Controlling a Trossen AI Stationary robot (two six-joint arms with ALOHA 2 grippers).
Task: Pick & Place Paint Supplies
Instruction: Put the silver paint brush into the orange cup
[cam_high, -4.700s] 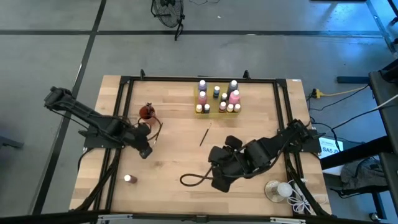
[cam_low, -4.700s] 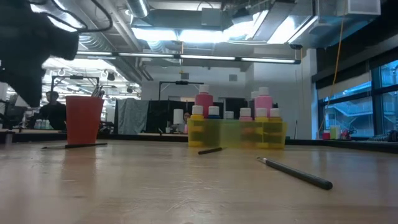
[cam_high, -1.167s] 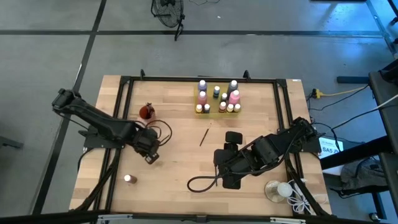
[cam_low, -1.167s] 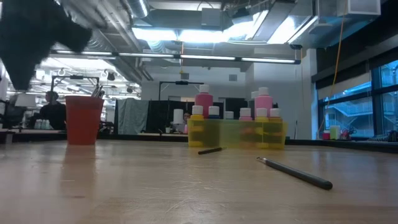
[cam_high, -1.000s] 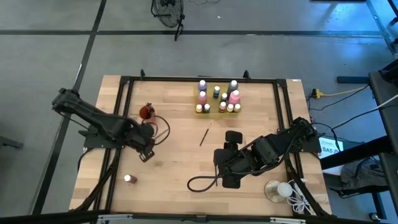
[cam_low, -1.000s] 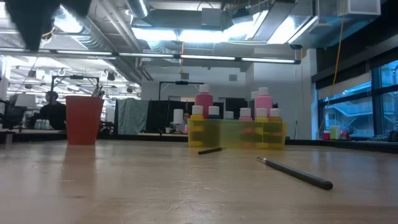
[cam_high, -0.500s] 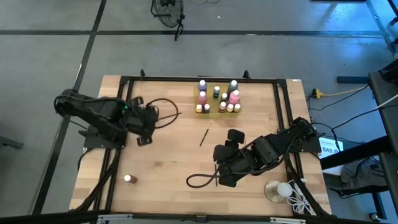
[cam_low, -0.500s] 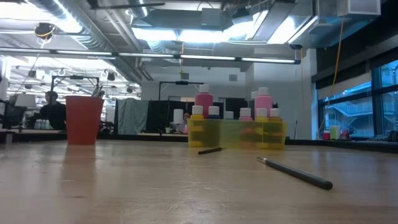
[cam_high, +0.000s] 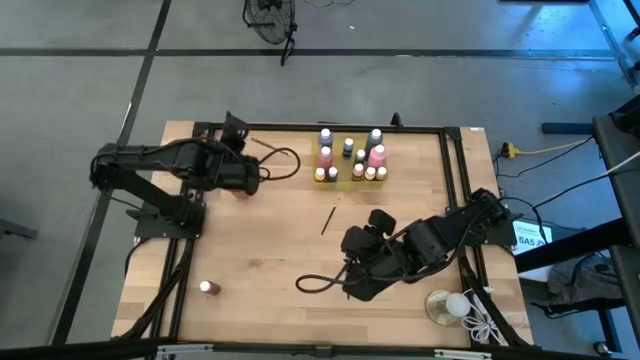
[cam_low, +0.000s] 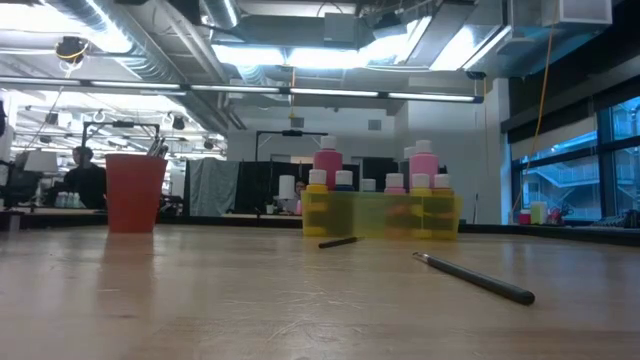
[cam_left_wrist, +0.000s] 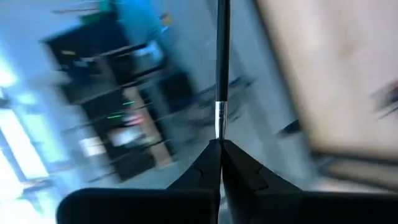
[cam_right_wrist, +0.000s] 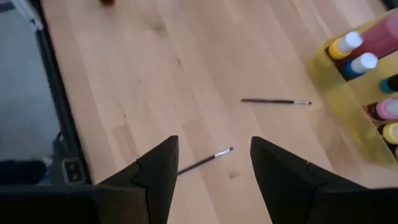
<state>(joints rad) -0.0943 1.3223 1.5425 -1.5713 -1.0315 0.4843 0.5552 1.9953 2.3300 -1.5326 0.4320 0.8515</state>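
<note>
Overhead, the left pincer (cam_left_wrist: 220, 146) is clenched on a paintbrush (cam_left_wrist: 222, 62) whose handle points straight out past its fingertips.

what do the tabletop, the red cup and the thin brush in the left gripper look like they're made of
Pale planked tabletop: wood by its grain and seams, matte.
Red cup: probably plastic, one even colour, slightly see-through.
Thin dark-handled brush pinched in the shut left gripper: glossy dark handle, wood or plastic, with a shiny metal-looking band.

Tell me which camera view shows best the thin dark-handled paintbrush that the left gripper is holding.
The left wrist view: the thin dark-handled paintbrush sticks out from the shut left gripper, its silver ferrule visible. The high view also shows the brush, small, sticking out to the right of the gripper; the other views miss the brush.
</note>
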